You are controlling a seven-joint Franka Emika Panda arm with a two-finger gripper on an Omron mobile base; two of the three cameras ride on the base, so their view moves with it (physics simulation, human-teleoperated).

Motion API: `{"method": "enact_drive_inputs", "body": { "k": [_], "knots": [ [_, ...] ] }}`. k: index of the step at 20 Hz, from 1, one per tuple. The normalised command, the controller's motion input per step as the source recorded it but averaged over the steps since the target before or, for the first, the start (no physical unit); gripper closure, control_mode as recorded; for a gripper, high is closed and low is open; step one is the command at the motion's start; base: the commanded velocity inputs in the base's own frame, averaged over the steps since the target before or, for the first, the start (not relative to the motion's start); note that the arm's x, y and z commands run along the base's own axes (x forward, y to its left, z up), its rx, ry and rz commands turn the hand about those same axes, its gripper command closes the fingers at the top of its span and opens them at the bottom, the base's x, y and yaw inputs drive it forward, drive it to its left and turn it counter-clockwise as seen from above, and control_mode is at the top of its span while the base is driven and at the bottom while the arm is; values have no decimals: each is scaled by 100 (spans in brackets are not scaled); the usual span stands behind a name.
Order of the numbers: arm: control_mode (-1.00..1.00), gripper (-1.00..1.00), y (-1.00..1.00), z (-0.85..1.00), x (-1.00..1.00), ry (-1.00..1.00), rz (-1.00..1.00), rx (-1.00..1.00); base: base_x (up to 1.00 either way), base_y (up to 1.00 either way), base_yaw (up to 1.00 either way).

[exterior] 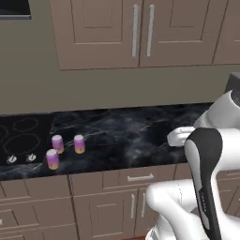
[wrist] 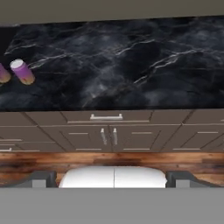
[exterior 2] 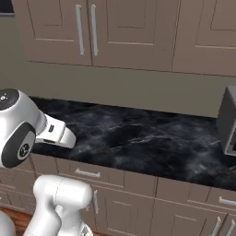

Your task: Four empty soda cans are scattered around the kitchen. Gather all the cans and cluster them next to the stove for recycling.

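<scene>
Three purple soda cans with orange bases stand upright in a cluster on the black marble counter, just right of the stove (exterior: 21, 138): one at the back left (exterior: 57, 143), one at the back right (exterior: 79, 144), one in front (exterior: 52, 159). In the hand view one can (wrist: 22, 71) shows at the far left, with another (wrist: 2, 73) cut by the edge. My gripper (wrist: 112, 179) is open, its fingertips (wrist: 41, 178) wide apart with nothing between them. It hangs high over the floor in front of the counter, well right of the cans.
My white arm (exterior: 204, 154) fills the right of the left base view. A grey microwave (exterior 2: 228, 122) sits on the counter at the far right. Wall cabinets (exterior: 140, 33) hang above, and drawers and doors (wrist: 107, 131) run below the counter.
</scene>
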Motion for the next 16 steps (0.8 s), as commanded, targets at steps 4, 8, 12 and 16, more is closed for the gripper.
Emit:
{"method": "enact_drive_inputs", "body": {
  "k": [4, 8, 12, 16],
  "knots": [
    [100, -100, 0, 0, 0, 0, 0, 0, -22, -100, 1],
    [100, -100, 0, 0, 0, 0, 0, 0, -23, -100, 1],
    [100, -100, 0, 0, 0, 0, 0, 0, -41, -84, -10],
    [100, -100, 0, 0, 0, 0, 0, 0, 0, -24, -39]
  ]
}}
